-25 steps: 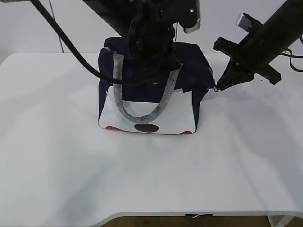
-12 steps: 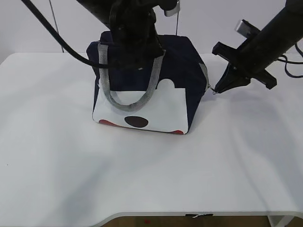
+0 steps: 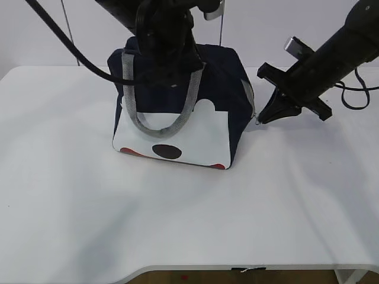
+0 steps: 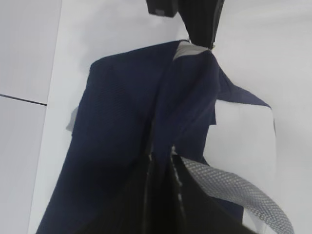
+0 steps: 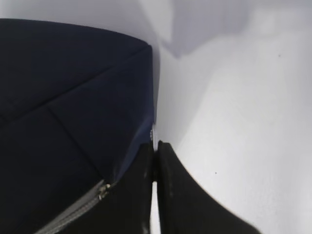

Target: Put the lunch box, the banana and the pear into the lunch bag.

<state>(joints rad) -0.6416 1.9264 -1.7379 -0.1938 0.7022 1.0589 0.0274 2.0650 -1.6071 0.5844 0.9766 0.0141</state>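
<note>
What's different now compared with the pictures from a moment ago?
The lunch bag slid left and a little toward the back of the table, carried by the left gripper at its top. The right gripper followed leftward, staying pinched shut at the bag's right end. Nothing was let go; the white table looks unchanged.

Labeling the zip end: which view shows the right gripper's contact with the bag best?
Right wrist view: the shut right gripper pinches at the lunch bag corner, where the grey zipper ends. The exterior view shows the gripper tip at the bag's right edge, too small for detail. Left wrist view shows it only at the top edge.
</note>
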